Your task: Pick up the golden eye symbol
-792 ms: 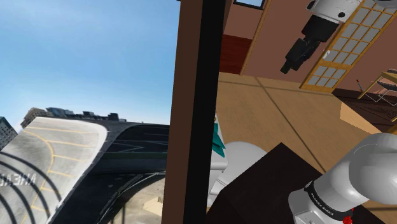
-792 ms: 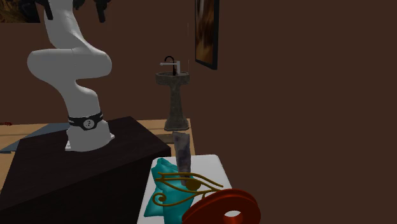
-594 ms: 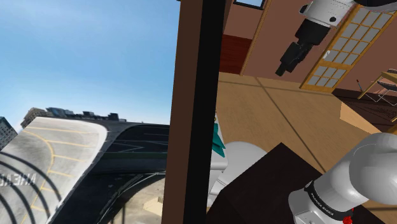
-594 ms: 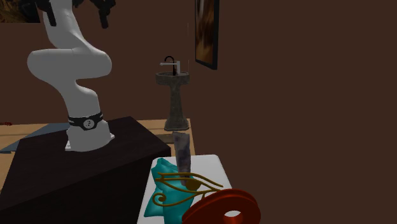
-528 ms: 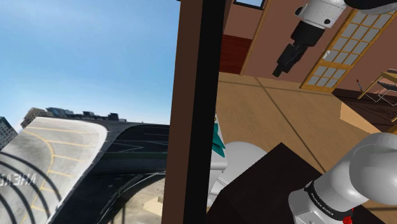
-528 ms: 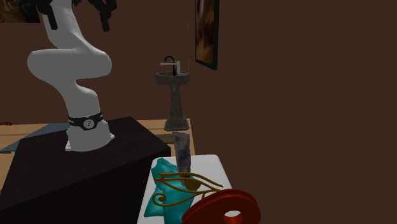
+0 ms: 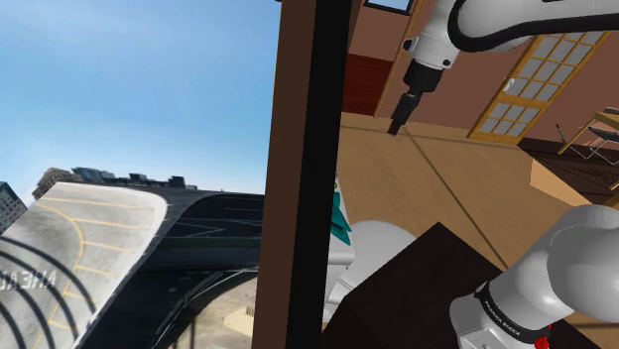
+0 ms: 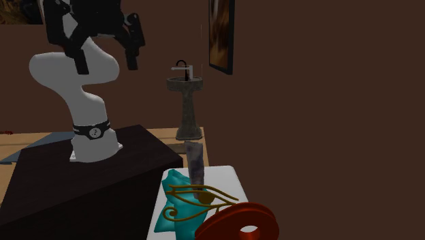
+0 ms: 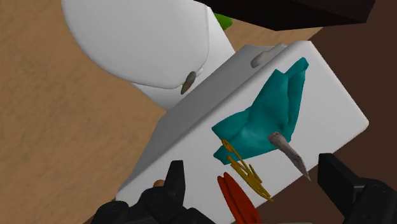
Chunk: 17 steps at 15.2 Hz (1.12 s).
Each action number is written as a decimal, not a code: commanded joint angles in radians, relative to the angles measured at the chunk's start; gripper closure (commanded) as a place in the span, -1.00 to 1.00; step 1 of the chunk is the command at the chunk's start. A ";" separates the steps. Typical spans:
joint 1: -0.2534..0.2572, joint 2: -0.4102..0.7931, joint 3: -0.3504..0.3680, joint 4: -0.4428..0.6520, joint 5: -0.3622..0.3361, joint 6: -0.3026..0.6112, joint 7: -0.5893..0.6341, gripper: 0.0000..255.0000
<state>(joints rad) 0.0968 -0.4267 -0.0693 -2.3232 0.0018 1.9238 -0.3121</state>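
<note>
Dark letters sit on a pale curved surface (image 7: 60, 248) outside, far from the pincer (image 7: 399, 117). They are cut off by the picture's edge and cannot be read with any certainty. A black band (image 7: 511, 312) around the foot of the arm carries a line of tiny white lettering, too small to read. In the second exterior view the same band (image 8: 92, 129) shows a small pale mark.

The golden eye symbol (image 8: 197, 201) is a thin, wire-like outline. It has a long brow line on top, an eye shape under it and a tail that curls into a spiral. It lies on the white toilet's cistern, well below the pincer (image 9: 251, 165) and in line with the gap between its fingers. From the wrist the symbol (image 9: 248, 175) shows as a few thin yellow strokes. It rests partly on a teal cloth (image 9: 267, 118), just beside a red ring (image 9: 235, 197), with a grey spike (image 9: 289, 149) close by.

The pincer (image 8: 107, 58) hangs high over the toilet's cistern, spread wide, with nothing between its fingers.
</note>
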 commanded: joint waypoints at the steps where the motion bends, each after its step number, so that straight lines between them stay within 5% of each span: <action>1: 0.015 0.070 -0.003 0.012 -0.004 0.047 -0.052 -1.00; 17: 0.103 0.648 0.050 0.260 -0.046 0.292 -0.383 -1.00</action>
<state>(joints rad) 0.1939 0.1898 -0.0255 -2.0813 -0.0379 2.2085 -0.6786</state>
